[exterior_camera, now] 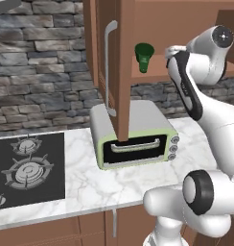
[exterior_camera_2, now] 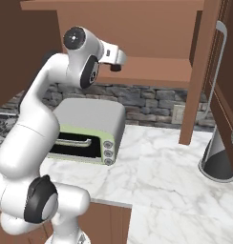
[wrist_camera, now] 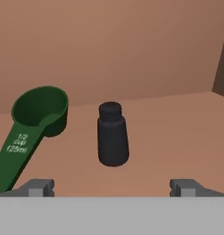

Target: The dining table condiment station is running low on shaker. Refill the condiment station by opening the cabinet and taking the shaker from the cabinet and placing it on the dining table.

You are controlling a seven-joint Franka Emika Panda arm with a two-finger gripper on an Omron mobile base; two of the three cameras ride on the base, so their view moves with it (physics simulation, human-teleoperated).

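Two cabinet doors stand swung open in the left base view, the near one edge-on with its long silver handle, and the cabinet [exterior_camera: 152, 72] shows a wooden shelf. A green measuring cup [exterior_camera: 144, 56] stands at the shelf's left end, and the white arm reaches in beside it. Below, a pale green toaster oven [exterior_camera: 133, 134] sits on the marble counter [exterior_camera: 90, 182], next to the black stove [exterior_camera: 28, 168].

In the right base view the arm's hand points into the cabinet over the shelf, above the toaster oven.

In the hand view the shaker [wrist_camera: 113, 134] stands upright on the shelf, just right of the green measuring cup. The gripper [wrist_camera: 112, 186] has its fingers spread wide apart, the shaker centred ahead between them and untouched.
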